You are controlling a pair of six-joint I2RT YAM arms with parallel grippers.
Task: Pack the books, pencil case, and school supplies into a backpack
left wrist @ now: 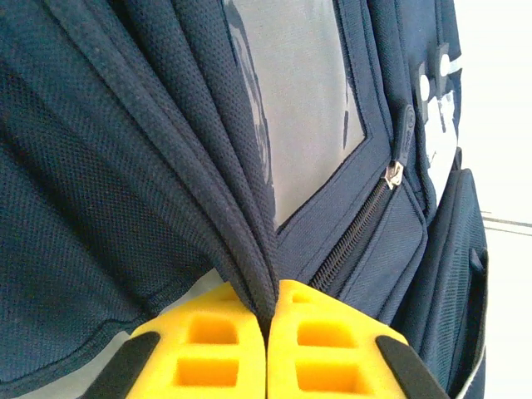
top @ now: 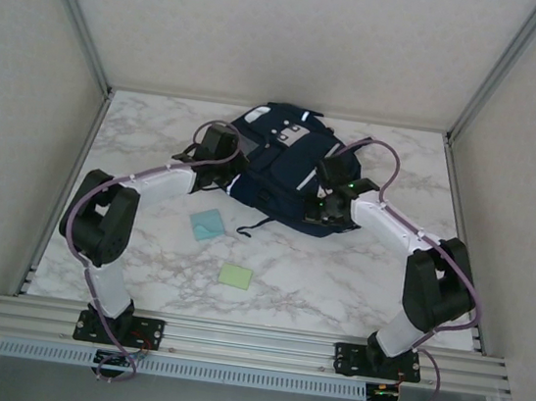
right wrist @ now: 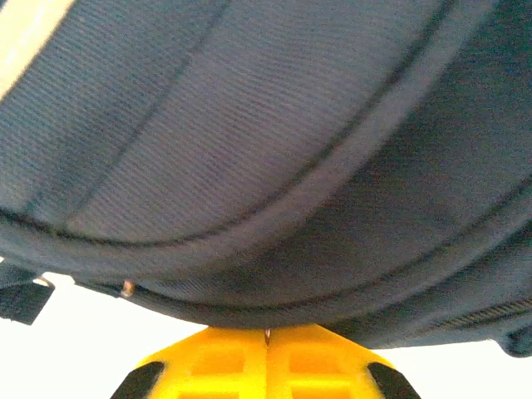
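1. The backpack (top: 274, 167) lies at the far middle of the counter (top: 335, 289).
2. The left jaws are closed tight on a fold of its fabric.
3. The right jaws are closed at its edge; whether they grip it is unclear.

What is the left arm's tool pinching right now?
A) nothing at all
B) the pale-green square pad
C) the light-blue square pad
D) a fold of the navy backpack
D: the left tool is shut on a fold of the backpack, while the light-blue pad and the pale-green pad lie loose on the table.
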